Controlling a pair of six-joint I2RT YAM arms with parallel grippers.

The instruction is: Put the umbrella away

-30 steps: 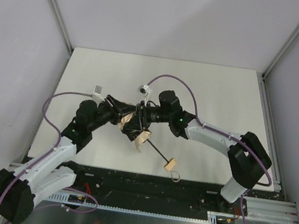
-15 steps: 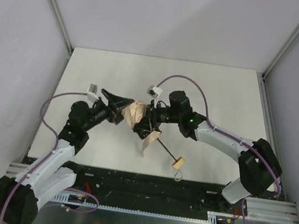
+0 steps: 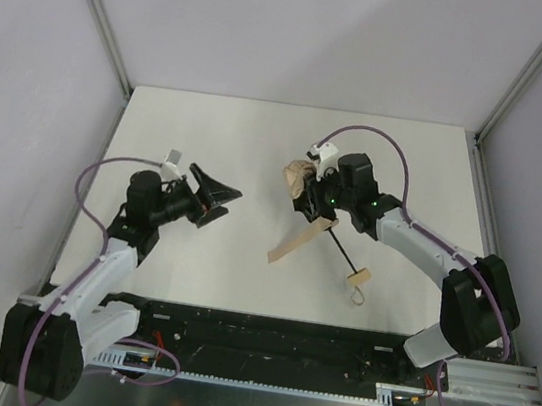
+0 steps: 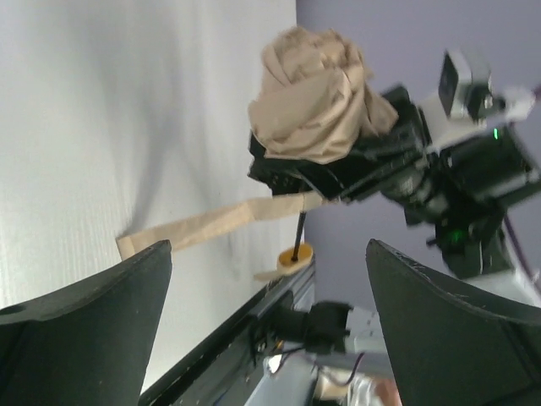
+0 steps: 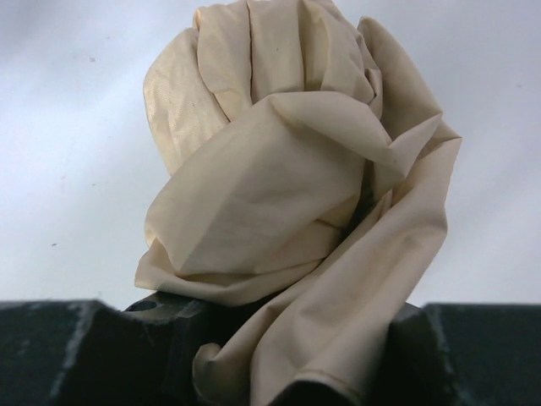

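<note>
One umbrella (image 3: 299, 177): beige canopy bunched, clamped in my right pincer (image 3: 310, 195), right of tabletop (image 3: 211, 124) centre, shaft slanting toward the near edge. My left pincer (image 3: 214, 195): jaws wide apart, well left of it.

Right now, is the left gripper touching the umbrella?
Apart. The top view shows a stretch of table between the open left gripper and the umbrella, which the right gripper holds.

I'm looking for lettering and finding none that can be read, neither on the umbrella (image 4: 317, 93) nor on the table (image 3: 211, 124).
</note>
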